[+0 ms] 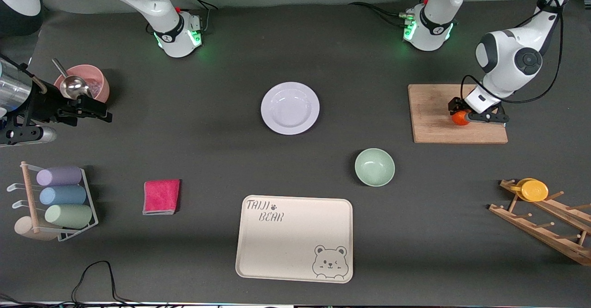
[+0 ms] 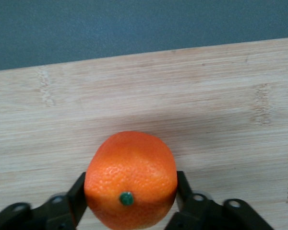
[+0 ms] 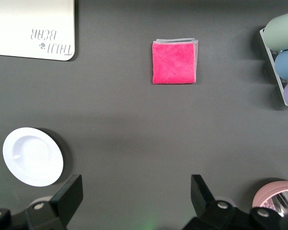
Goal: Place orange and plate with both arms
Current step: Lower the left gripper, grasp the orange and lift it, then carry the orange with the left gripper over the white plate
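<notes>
The orange (image 1: pixel 459 118) lies on the wooden cutting board (image 1: pixel 434 114) toward the left arm's end of the table. My left gripper (image 1: pixel 463 116) is down on the board and closing on the orange. In the left wrist view the orange (image 2: pixel 130 178) fills the gap between the two black fingers (image 2: pixel 76 197), which are closing in on both its sides. The pale lavender plate (image 1: pixel 290 108) lies alone mid-table and also shows in the right wrist view (image 3: pixel 32 156). My right gripper (image 1: pixel 104 112) hangs open and empty over the table beside the pink bowl; it shows in its wrist view (image 3: pixel 137 197).
A mint-green bowl (image 1: pixel 374 166) and a cream bear tray (image 1: pixel 295 238) lie nearer the front camera than the plate. A pink cloth (image 1: pixel 161 196), a cup rack (image 1: pixel 60 202) and a pink bowl with a spoon (image 1: pixel 85 82) are at the right arm's end. A wooden rack with a yellow dish (image 1: pixel 534 190) is at the left arm's end.
</notes>
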You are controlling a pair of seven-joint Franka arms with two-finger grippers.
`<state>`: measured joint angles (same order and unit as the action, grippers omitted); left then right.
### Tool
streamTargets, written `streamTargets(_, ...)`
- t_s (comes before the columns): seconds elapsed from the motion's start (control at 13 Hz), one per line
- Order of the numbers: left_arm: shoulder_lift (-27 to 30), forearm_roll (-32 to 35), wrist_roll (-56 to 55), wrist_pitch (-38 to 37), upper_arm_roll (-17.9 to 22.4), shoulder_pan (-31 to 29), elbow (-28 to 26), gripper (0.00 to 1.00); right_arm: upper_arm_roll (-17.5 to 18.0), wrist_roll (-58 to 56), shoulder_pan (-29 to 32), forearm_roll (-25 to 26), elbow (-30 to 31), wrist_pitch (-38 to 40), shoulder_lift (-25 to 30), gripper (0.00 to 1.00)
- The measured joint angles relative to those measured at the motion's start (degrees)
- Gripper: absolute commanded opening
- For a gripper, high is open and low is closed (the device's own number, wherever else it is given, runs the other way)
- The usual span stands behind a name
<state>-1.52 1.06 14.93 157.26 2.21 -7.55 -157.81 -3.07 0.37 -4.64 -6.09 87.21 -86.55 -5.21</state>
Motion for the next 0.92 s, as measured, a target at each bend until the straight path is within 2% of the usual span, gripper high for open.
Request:
streamTargets(0.38,0.5,0.0,0.0,-0.6,0.1,0.0,1.2,0.23,0.0,0.0,0.0,0.0,0.0,0.0,0.0,1.00)
streamTargets(0.46,1.9,-0.1,0.0,-3.9,0.1,-0.1,2.6,0.23,0.0,0.0,0.0,0.0,0.0,0.0,0.0,1.00)
streamTargets(0.92,19.8,0.0,-0.1,-42.2,0.4,-0.1,20.8,0.23,0.0,0.0,0.0,0.0,0.0,0.0,0.0,1.00)
